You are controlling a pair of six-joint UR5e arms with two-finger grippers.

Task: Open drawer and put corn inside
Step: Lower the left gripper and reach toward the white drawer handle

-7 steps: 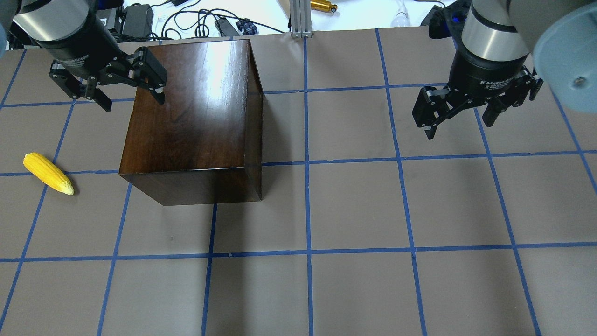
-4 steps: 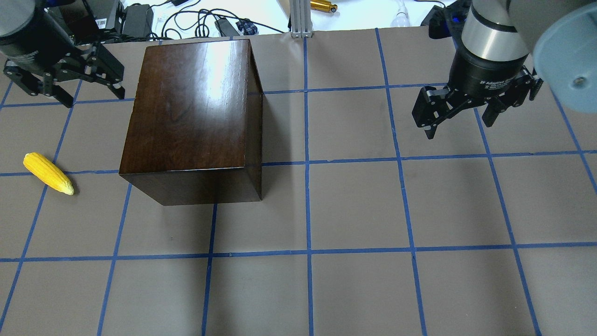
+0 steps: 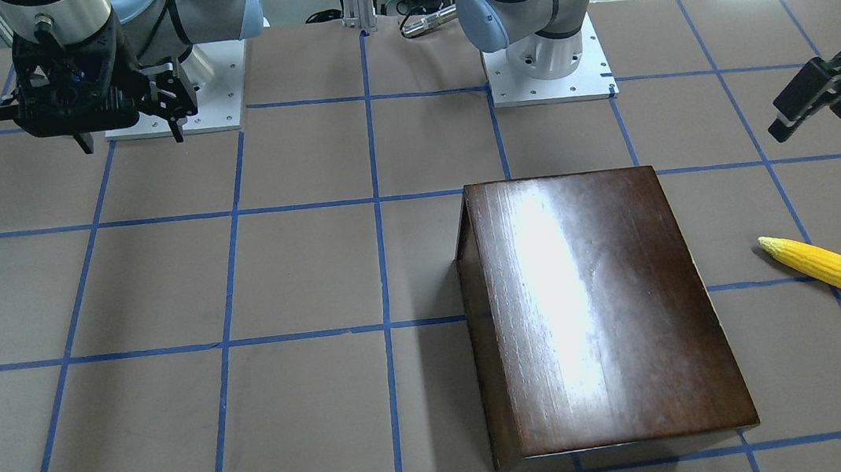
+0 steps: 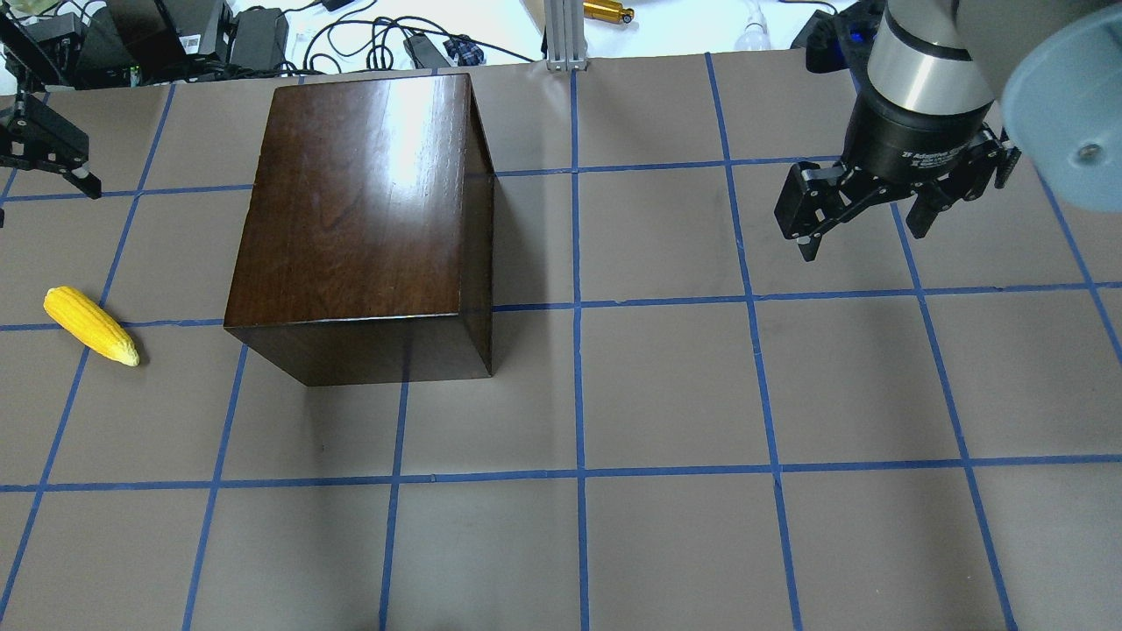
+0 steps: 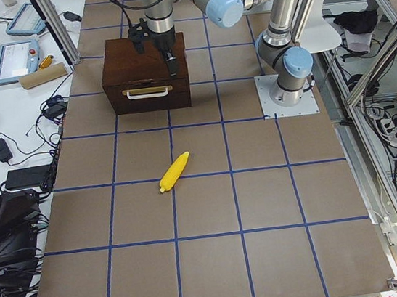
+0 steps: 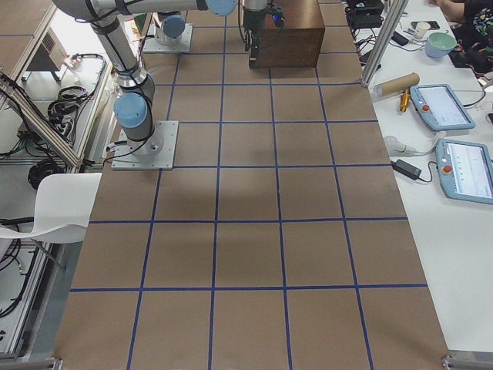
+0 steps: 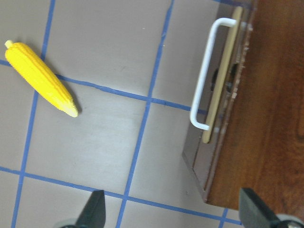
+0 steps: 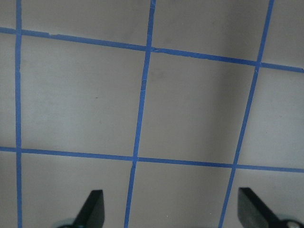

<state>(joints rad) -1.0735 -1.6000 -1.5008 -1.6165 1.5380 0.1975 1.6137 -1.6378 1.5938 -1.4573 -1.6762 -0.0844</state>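
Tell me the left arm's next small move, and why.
Probably lower the open left end effector toward the handle of the drawer: the drawer is shut, its handle faces that side, and the corn lies untouched on the table.

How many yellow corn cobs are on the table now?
1. The corn lies flat on the table, apart from the wooden box, on the side that bears the drawer handle. The inside of the box is hidden, so more could be there.

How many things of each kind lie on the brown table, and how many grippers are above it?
Wooden box: 1
Corn: 1
Grippers: 2, the left gripper and the right gripper
Total: 4
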